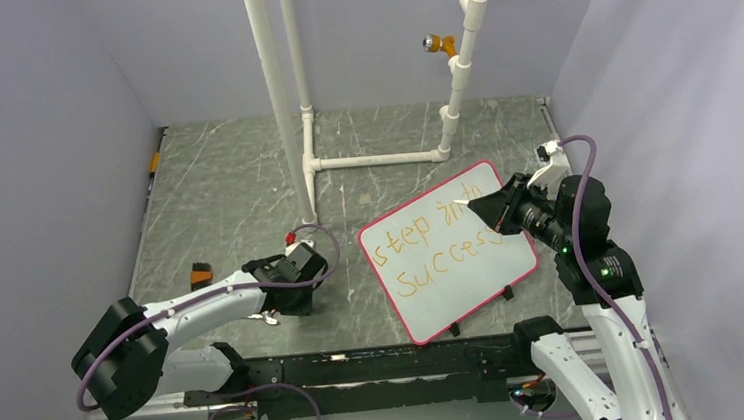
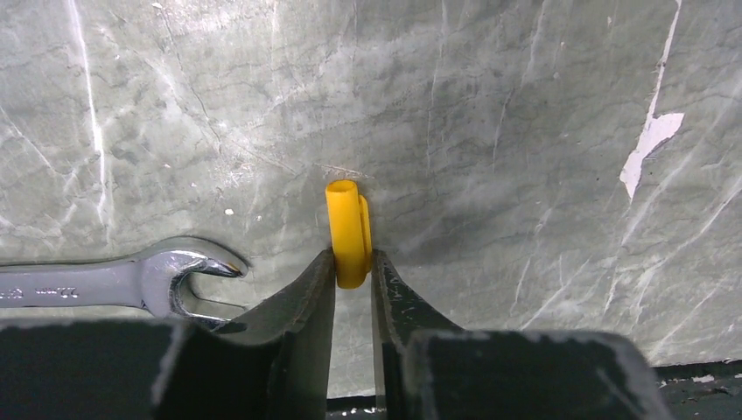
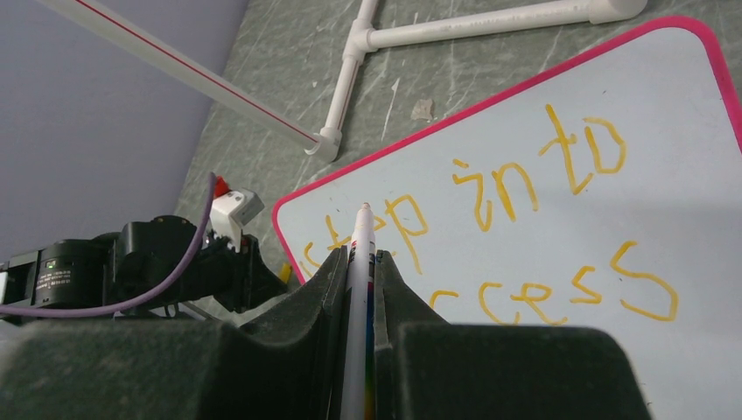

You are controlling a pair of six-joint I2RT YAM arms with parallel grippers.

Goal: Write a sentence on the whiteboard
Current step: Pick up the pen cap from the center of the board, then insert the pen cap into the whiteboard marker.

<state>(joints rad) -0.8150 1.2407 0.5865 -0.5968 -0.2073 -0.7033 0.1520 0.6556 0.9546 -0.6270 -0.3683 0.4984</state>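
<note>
The whiteboard (image 1: 476, 302) lies tilted on the table right of centre, white with a red-pink rim and two black clips on its near edge. The sentence (image 1: 438, 242) is orange-yellow handwriting in two lines, "step into" and "success"; it also shows in the right wrist view (image 3: 560, 175). My right gripper (image 1: 493, 205) is shut on a white marker (image 3: 360, 262) and holds it above the board's far right part, tip off the surface. My left gripper (image 1: 299, 294) is shut on the yellow marker cap (image 2: 348, 232), low over the table left of the board.
A steel wrench (image 2: 114, 282) lies on the table beside my left gripper. A white pipe frame (image 1: 374, 158) stands at the back behind the board. A small orange-black object (image 1: 199, 276) lies at the left. Grey walls close in both sides.
</note>
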